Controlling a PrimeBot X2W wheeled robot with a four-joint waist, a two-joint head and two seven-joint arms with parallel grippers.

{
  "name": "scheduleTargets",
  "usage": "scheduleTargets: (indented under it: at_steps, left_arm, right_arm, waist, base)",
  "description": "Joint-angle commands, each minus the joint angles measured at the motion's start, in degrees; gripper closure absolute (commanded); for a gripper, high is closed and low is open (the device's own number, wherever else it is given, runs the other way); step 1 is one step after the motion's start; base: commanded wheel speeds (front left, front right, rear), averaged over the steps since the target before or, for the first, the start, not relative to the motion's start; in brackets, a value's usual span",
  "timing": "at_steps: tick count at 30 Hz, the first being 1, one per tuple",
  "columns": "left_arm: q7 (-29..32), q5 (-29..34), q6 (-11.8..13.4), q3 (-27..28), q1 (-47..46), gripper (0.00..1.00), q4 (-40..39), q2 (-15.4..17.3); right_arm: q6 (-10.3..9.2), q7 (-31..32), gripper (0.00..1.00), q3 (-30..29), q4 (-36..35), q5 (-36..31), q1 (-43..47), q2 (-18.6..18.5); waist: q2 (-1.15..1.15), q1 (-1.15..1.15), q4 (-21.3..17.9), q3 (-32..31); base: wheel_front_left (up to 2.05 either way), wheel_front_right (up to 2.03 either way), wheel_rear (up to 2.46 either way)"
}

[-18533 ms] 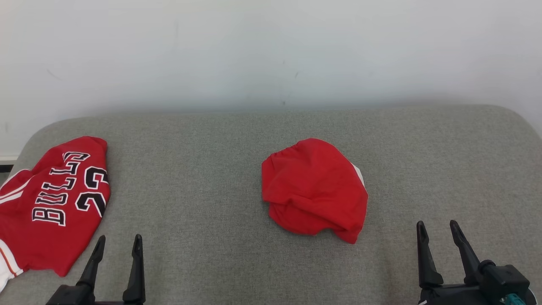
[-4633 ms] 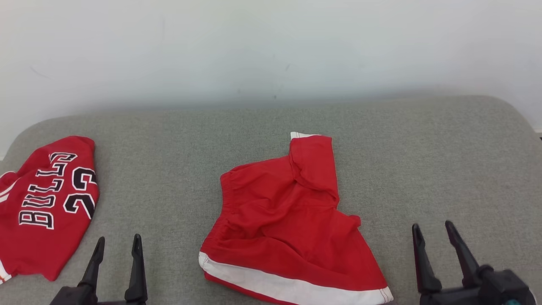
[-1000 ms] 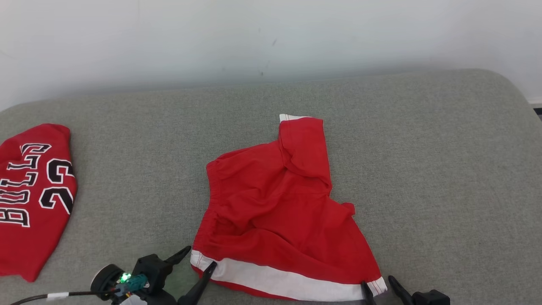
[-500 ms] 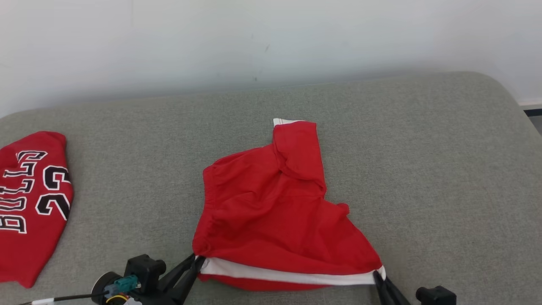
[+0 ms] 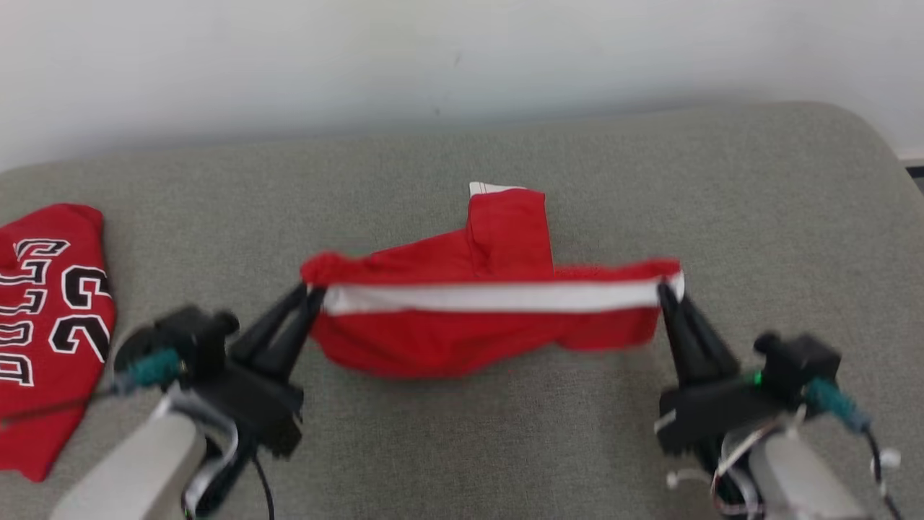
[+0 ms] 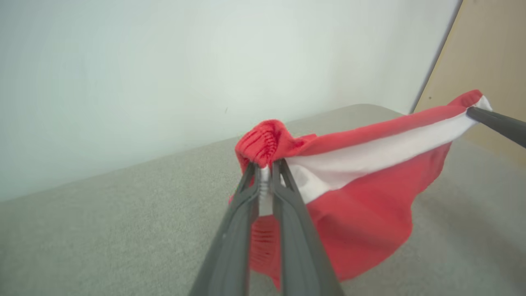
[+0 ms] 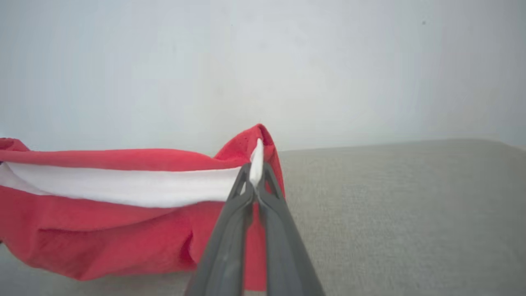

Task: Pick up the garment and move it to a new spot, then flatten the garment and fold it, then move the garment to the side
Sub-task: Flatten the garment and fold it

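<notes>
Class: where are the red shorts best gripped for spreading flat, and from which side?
Grip both ends of the white band, coming from the near side. It is a straight edge; the left claw and right claw, shut on its corners, stretch the shorts taut.

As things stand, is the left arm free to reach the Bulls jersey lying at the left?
Probably not yet: the left gripper is shut on a corner of the red shorts. The Bulls jersey lies close beside it, with grey cushion between.
</notes>
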Motion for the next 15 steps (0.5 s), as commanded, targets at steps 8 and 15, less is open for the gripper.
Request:
scheduleTargets:
  at_steps: [8,15]
  left_arm:
    - [6.9,-6.2,0.1,2.4,-23.6,1.0,1.8,-0.5]
    - [12.0,-7.7,0.1,2.4,-49.0,1.0,9.0,-3.4]
  right_arm:
    - [-0.13,4.3,1.0,0.5,0.2,5.5,-24.5,-3.6]
    - [-0.13,8.7,1.0,0.1,7.0,10.0,-51.0,-5.7]
  waist:
    - [0.0,0.0,-0.6,11.7]
    - [0.0,0.0,-0.2,21.1]
  base:
    - [0.0,0.0,0.0]
    - [0.0,0.0,0.0]
